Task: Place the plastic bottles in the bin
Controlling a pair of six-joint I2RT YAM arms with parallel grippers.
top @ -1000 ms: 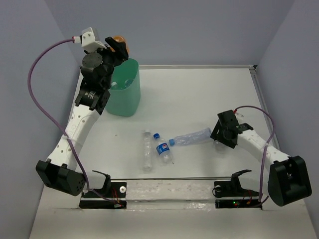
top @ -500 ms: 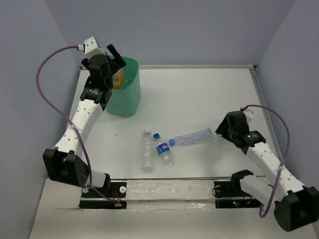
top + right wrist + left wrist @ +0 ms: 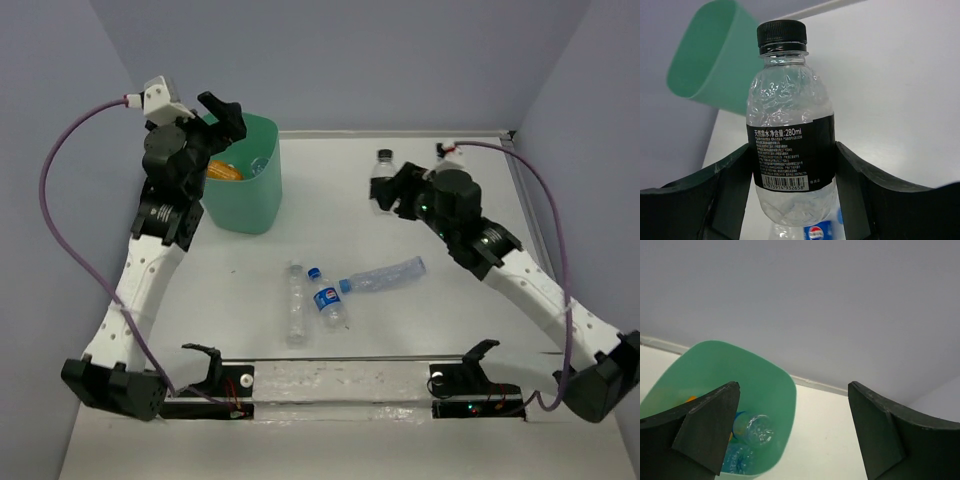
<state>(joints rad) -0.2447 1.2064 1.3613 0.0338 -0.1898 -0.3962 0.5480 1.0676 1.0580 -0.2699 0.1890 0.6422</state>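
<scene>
Left jaws: apart, above the bin (image 3: 250,200), which contains an orange bottle (image 3: 224,170). Right jaws: clamped on a black-capped bottle (image 3: 790,125), held well right of the bin. Three bottles (image 3: 328,297) lie on the bench (image 3: 400,230), near the bin.

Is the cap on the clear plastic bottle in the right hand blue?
No, the clear plastic bottle gripped by the right hand has a black screw cap and a black label.
</scene>
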